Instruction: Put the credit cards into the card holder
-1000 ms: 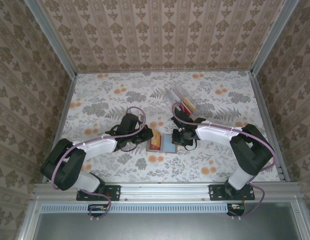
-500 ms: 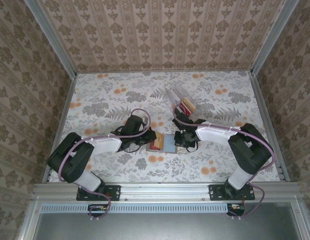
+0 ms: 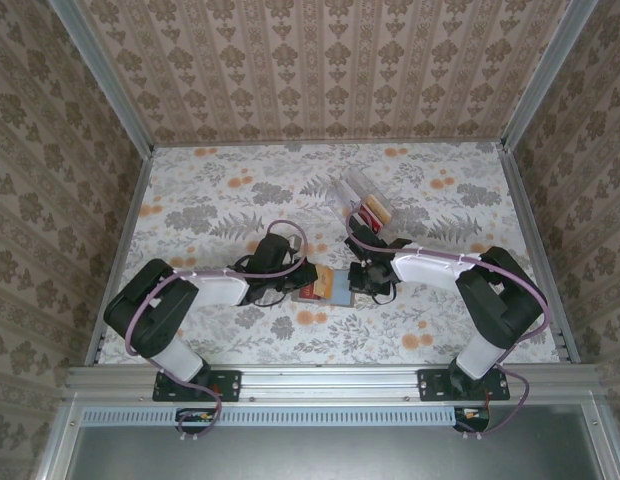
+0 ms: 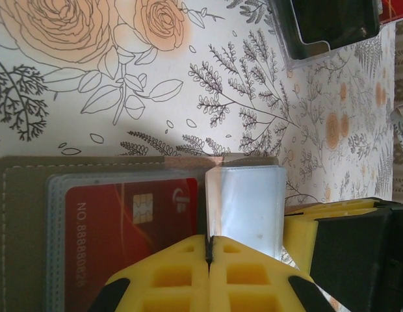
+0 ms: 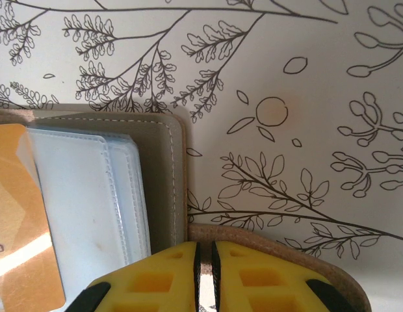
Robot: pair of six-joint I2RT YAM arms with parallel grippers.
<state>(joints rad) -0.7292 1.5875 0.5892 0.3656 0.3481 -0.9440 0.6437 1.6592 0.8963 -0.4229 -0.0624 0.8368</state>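
The left gripper [image 4: 208,242] has its yellow fingers pressed together at the fold of the holder [image 3: 338,291]; I cannot tell whether they pinch the clear sleeve [image 4: 244,208] beside them. The right gripper [image 5: 205,247] is clamped on the holder's tan edge. The holder lies open at the middle of the top view, long axis left to right, between both grippers. A red card [image 4: 123,227] sits in one pocket, an orange card [image 5: 16,214] in another. Up and right of the holder stands a clear box [image 3: 362,200] holding more cards [image 3: 375,212].
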